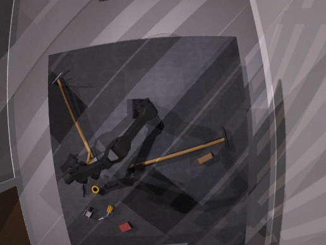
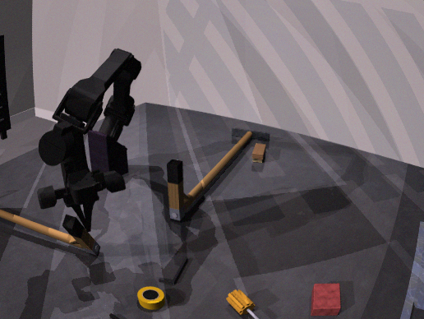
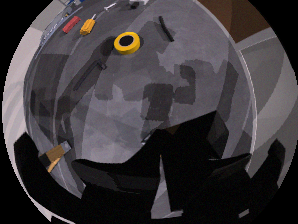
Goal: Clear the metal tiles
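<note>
A long wooden-handled tool (image 1: 74,118) (image 2: 39,227) lies on the left, its narrow grey head far from the arm. Its black-capped wooden grip (image 2: 85,239) leans at the near end. My gripper (image 2: 89,229) (image 3: 160,132) is shut, its fingertips right beside that grip, with nothing visible between them. A second long tool (image 1: 186,151) (image 2: 223,164) lies to the right with a wide dark head; its upright grip (image 2: 174,195) (image 3: 55,152) also shows in the wrist view. I cannot tell which is the scraper. No tiles or catch box can be made out.
A yellow tape roll (image 1: 95,189) (image 2: 150,298) (image 3: 127,43), an orange-handled tool (image 1: 110,209) (image 2: 240,302) (image 3: 88,26) and a red block (image 1: 125,227) (image 2: 325,299) (image 3: 71,24) lie nearby. A wooden block (image 1: 205,158) (image 2: 259,153) lies by the dark head. A bluish surface (image 2: 415,263) is cut off.
</note>
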Robot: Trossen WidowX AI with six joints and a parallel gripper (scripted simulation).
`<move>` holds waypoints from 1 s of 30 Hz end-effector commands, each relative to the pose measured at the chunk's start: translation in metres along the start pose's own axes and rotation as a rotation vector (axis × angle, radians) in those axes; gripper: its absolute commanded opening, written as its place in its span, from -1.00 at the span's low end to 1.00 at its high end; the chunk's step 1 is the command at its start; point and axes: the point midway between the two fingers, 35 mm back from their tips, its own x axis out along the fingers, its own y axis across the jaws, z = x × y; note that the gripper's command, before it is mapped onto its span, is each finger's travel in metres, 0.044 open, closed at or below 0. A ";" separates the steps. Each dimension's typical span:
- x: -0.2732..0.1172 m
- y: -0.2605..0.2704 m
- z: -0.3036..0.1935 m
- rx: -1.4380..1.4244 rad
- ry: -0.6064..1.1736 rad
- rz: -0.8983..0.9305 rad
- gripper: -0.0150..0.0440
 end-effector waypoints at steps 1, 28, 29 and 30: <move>-0.015 -0.003 0.005 -0.005 -0.011 -0.007 -0.49; -0.068 0.044 0.016 -0.179 0.005 -0.006 -0.49; -0.070 0.049 0.017 -0.196 0.007 -0.006 -0.49; -0.071 0.053 0.017 -0.212 0.009 -0.006 -0.49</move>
